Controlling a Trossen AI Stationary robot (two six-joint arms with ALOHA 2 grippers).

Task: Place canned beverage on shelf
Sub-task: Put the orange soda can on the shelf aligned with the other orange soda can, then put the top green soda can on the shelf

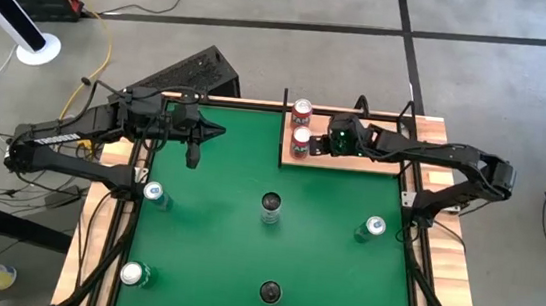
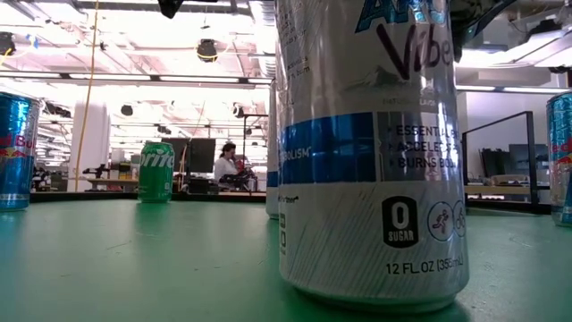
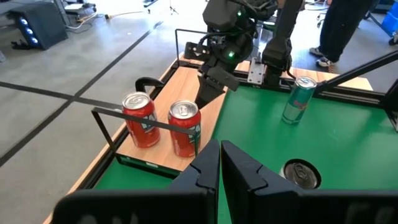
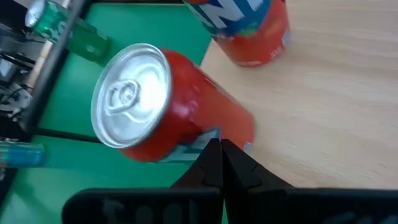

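The pale-wood shelf (image 1: 353,159) lies at the table's far edge, right of centre. Two red cans stand upright on its left end: one far (image 1: 302,109), one near (image 1: 301,142). They also show in the left wrist view, the far can (image 3: 140,119) and the near can (image 3: 185,127). My right gripper (image 1: 320,146) is shut, its fingertips (image 3: 204,98) just right of the near can's top. My left gripper (image 1: 192,155) is shut and empty, over the green felt at the far left. My right gripper's shut fingertips (image 4: 219,152) stand right at the near red can's side (image 4: 202,127), slanting down from the table's right side. I cannot tell whether they touch it. The can stands upright with its base on the shelf.
Several more cans stand on the green felt: (image 1: 153,194), (image 1: 270,206), (image 1: 373,226), (image 1: 133,274), (image 1: 270,292). The last fills the low view (image 2: 371,152). A thin black rail (image 3: 149,123) frames the shelf's left end. A person (image 3: 348,25) stands beyond the table.
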